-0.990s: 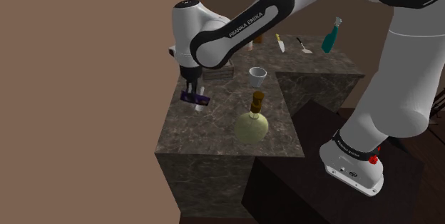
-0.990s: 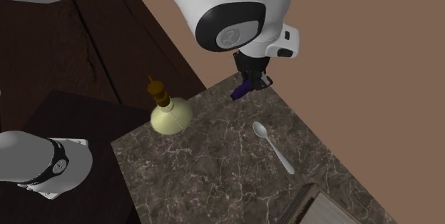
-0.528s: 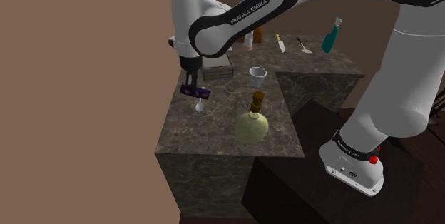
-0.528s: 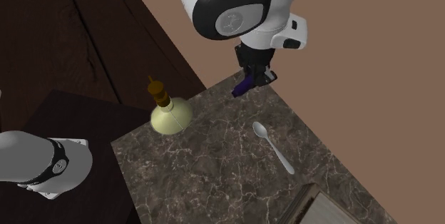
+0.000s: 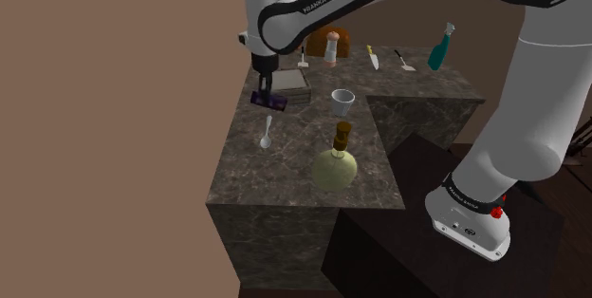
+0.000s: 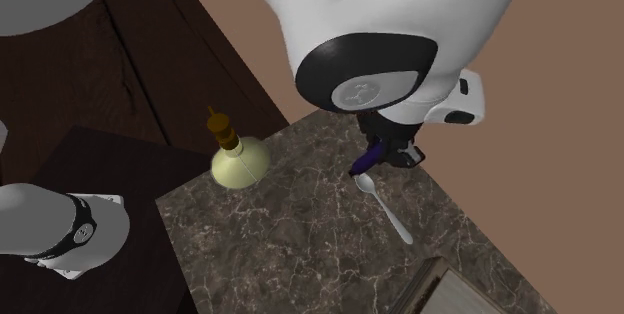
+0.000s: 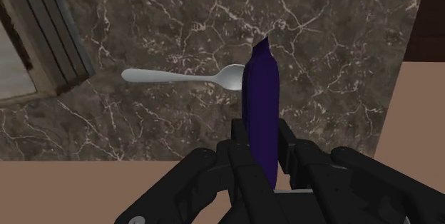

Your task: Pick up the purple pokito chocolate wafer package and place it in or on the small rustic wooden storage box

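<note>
Above the counter (image 5: pixel 285 180): gripper (image 5: pixel 264 88) clasps the purple pack (image 5: pixel 268 102) edge-on, in the air over a spoon (image 5: pixel 267 135).
Box: slatted wooden box (image 5: pixel 290 84), just beside the pack in the shoulder view.
Doing it well: carry the pack level over the box's middle, lower close, then part the fingers; steer clear of the cup (image 5: pixel 342 102).
Writing: "FRANKA EMIKA" on the arm (image 5: pixel 327 2); none readable on the pack.
</note>
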Motion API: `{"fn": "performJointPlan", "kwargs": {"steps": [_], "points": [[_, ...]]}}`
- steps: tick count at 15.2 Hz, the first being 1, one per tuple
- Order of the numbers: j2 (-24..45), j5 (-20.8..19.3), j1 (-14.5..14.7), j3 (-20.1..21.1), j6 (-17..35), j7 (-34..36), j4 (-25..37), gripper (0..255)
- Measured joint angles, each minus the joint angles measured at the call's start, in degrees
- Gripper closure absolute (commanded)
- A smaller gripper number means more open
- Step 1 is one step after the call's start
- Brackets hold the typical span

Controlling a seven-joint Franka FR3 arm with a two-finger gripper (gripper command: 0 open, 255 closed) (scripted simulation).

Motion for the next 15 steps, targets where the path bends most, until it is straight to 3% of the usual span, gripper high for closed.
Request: {"fn": "performJointPlan", "kwargs": {"steps": [8, 15], "points": [[5.5, 0.2, -5.4, -3.0, -3.1, -9.0, 8.6, 255], [13.8, 0.3, -9.8, -5.3, -8.0, -16.5, 21.8, 255]]}}
